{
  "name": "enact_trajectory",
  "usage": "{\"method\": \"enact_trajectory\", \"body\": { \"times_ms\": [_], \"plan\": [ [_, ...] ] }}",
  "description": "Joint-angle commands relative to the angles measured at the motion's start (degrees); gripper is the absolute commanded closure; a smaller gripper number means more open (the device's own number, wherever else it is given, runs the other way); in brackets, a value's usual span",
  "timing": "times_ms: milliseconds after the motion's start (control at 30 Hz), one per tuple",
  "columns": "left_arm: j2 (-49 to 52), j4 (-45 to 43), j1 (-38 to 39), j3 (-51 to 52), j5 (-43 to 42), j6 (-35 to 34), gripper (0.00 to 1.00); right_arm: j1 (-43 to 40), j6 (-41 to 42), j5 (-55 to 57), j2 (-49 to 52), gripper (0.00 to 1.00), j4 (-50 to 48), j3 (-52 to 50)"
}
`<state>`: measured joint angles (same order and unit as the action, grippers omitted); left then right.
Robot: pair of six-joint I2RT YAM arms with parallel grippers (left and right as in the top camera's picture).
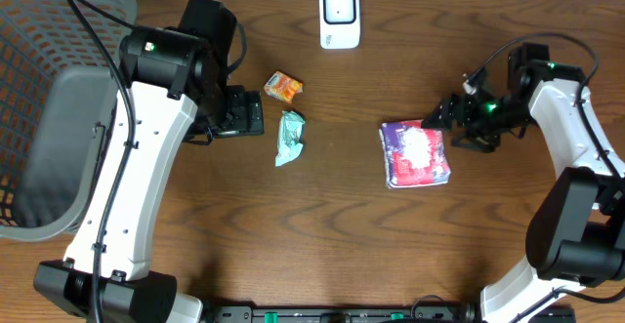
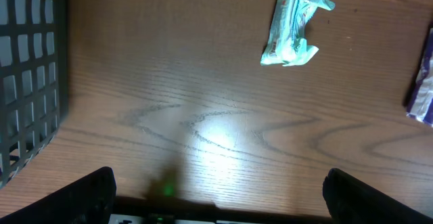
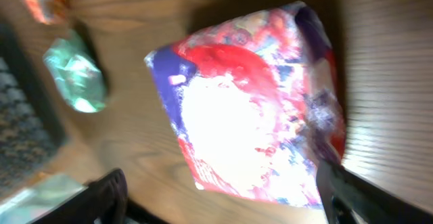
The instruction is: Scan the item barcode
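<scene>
The purple packet [image 1: 415, 153] lay flat on the table, right of centre, well apart from the scanner [image 1: 340, 16] at the far edge. Your right gripper [image 1: 446, 118] stood spread at the packet's far right corner. The left gripper [image 2: 220, 193] was spread and empty.

Risk: a corner pinch on slack film could slip, or could hide the barcode.

Only the overhead view showed the scanner. Only the right wrist view showed the packet's face close up, and no barcode was legible there.

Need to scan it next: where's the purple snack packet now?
Overhead view: the purple packet lies flat on the table, right of centre, beside the right gripper, with the teal wrapper off to its left.
</scene>
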<state>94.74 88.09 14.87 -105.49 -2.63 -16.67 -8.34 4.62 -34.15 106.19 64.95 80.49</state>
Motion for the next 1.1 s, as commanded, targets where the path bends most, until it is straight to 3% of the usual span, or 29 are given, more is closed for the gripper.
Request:
{"method": "enact_trajectory", "body": {
  "times_ms": [0,233,433,467,567,600,900,1067],
  "plan": [
    [0.35,0.11,0.02,-0.37,0.33,-0.07,0.02,0.17,-1.49,9.97,-0.52,0.13,0.17,-0.87],
    [0.35,0.11,0.02,-0.37,0.35,-0.07,0.02,0.17,-0.09,10.23,-0.44,0.16,-6.19,-9.07],
    [0.35,0.09,0.02,-0.37,0.35,-0.07,0.02,0.68,0.02,1.73,-0.44,0.28,-16.33,-18.18],
    [0.35,0.11,0.02,-0.37,0.33,-0.07,0.02,0.96,0.04,0.37,-0.44,0.37,-18.21,-19.54],
    [0.35,0.11,0.02,-0.37,0.35,-0.07,0.02,2.19,3.63,-1.18,-0.44,0.92,-22.16,-21.77],
    [0.35,0.11,0.02,-0.37,0.35,-0.07,0.02,2.62,4.96,-1.20,-0.44,0.99,-22.95,-21.68],
    [0.35,0.11,0.02,-0.37,0.35,-0.07,0.02,4.50,18.47,-14.67,-0.55,0.99,-31.19,-8.66],
    [0.35,0.11,0.02,-0.37,0.35,-0.07,0.02,6.97,32.92,-13.20,-0.55,0.99,-49.96,-3.67]
  ]
}}
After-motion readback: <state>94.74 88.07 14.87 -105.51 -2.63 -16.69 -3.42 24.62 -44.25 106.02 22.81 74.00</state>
